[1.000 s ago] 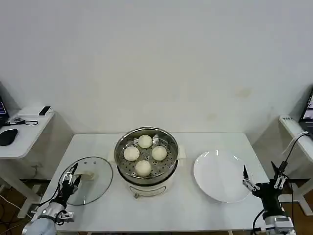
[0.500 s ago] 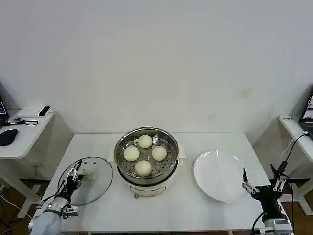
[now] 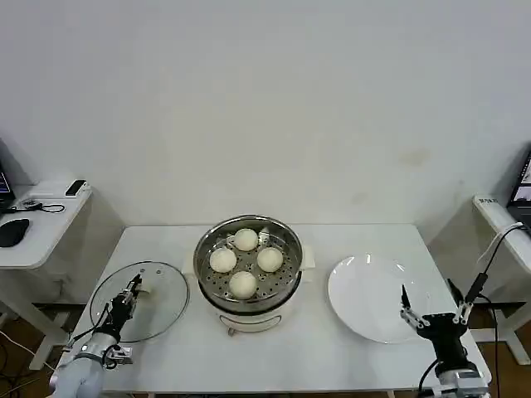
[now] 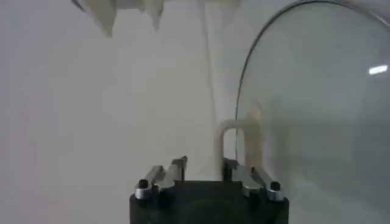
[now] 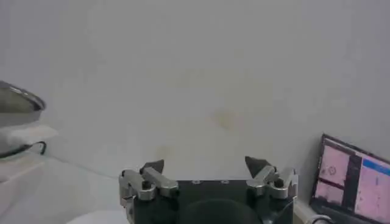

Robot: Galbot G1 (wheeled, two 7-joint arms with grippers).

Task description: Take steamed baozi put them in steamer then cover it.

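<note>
Fingers point(image 4: 172, 171) of the left gripper point(image 3: 130, 296) have drawn in to a narrow gap at the pale cream handle point(image 4: 239, 143) of the cover point(image 3: 158, 308). From the left wrist view the handle's arch stands just past the tips and close against one of them, so I take it they have hold of it, though the contact itself is hard to make out.

A second ago this gripper was at the near-left rim of the glass, short of the handle, which was in plain sight. Now it sits over the handle. The cover's outline has also spread a little to the left, which suggests to me that the lid is starting to come up off the table point(image 3: 332, 356).

All four steamed baozi point(image 3: 242, 284) already lie on the perforated tray inside the steamer point(image 3: 202, 249), at the middle of the table, just right of the cover. So loading looks done, and the cover is the one thing left to place.

Farther right lies a white plate point(image 3: 365, 286). The right gripper point(image 3: 430, 308) has barely moved, still beside the plate's near-right rim, jaws spread wide and holding nothing.
</note>
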